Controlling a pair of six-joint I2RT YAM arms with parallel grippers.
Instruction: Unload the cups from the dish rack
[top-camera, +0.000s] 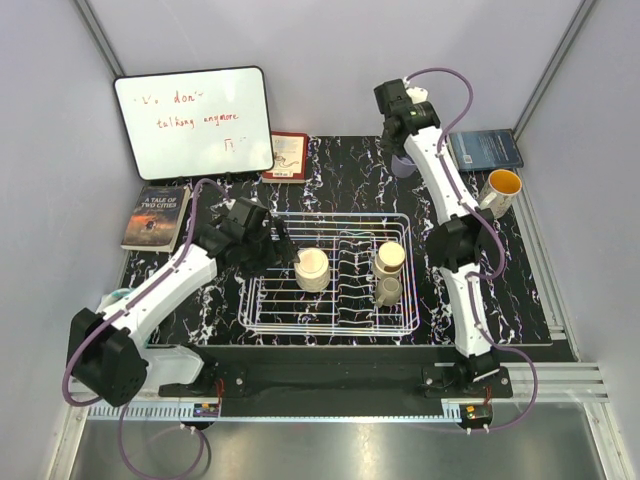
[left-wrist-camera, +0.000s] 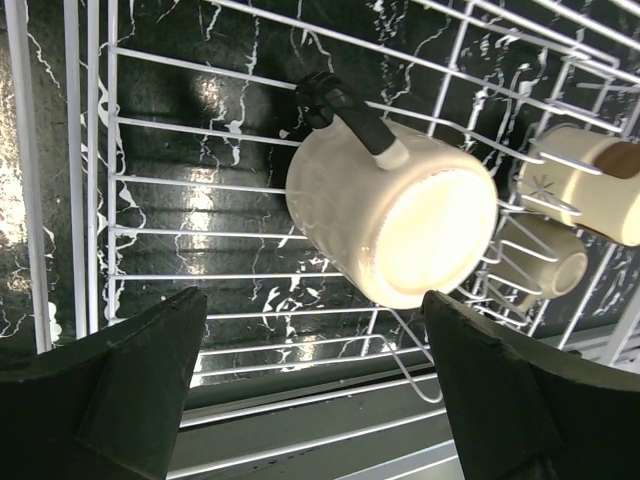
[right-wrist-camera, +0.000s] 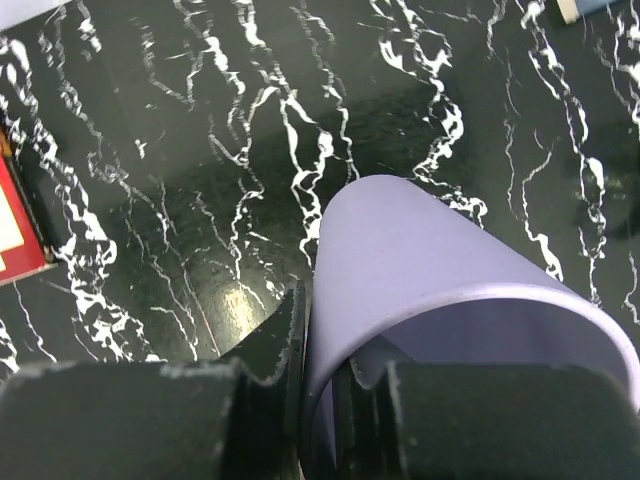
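Right claw (right-wrist-camera: 320, 340) grips lavender cup (right-wrist-camera: 430, 260) | left claw (left-wrist-camera: 315, 295) gapes | whiteboard (top-camera: 193, 122): "talking anymore"

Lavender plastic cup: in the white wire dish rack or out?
Out. The right end effector pinches the lavender plastic cup by its rim over the black marbled tabletop, beyond the white wire dish rack.

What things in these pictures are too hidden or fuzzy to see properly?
Top view: the lavender cup is mostly hidden behind the right arm.
Top view: the whiteboard writing is too small and faint to read fully.
Left wrist view: the tan-banded cup is cut off by the right edge.
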